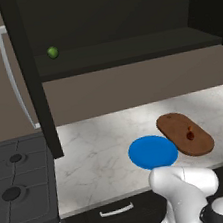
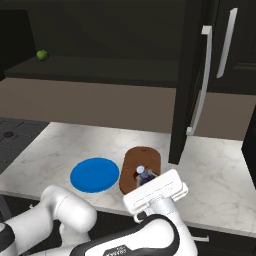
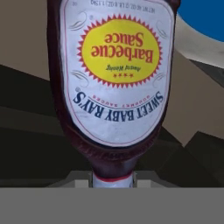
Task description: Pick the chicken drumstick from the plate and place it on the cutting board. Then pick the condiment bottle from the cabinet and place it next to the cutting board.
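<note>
1. The condiment bottle [image 3: 116,83] is clear of the cabinet [image 1: 119,16] and held low over the bench [image 2: 215,170]. It sits pinched in the hand [image 2: 150,187], cap [image 2: 141,170] showing just above the white wrist in the right base view.
2. The hand is pressed tight on the bottle. From the hand's own camera the label reads upside down and the neck points toward the lens, so the grip seems to be near the neck end. The fingers themselves I cannot make out.
3. In the left base view the bottle hangs clear of the cutting board [image 2: 142,162], roughly at the board's three o'clock.
4. The chicken drumstick [image 1: 190,135] already lies on the board, near its middle in the left base view. The plate [image 1: 152,152] sits bare, touching the board at about its nine o'clock.
5. If released here, I judge the bottle would land beside the board, clear of the drumstick.
6. Risk: a grip so near the neck could let the heavy body swing, and a tilted set-down would tip it over.
7. A small green fruit [image 1: 52,52] rests on the cabinet shelf, well apart from all this.
</note>
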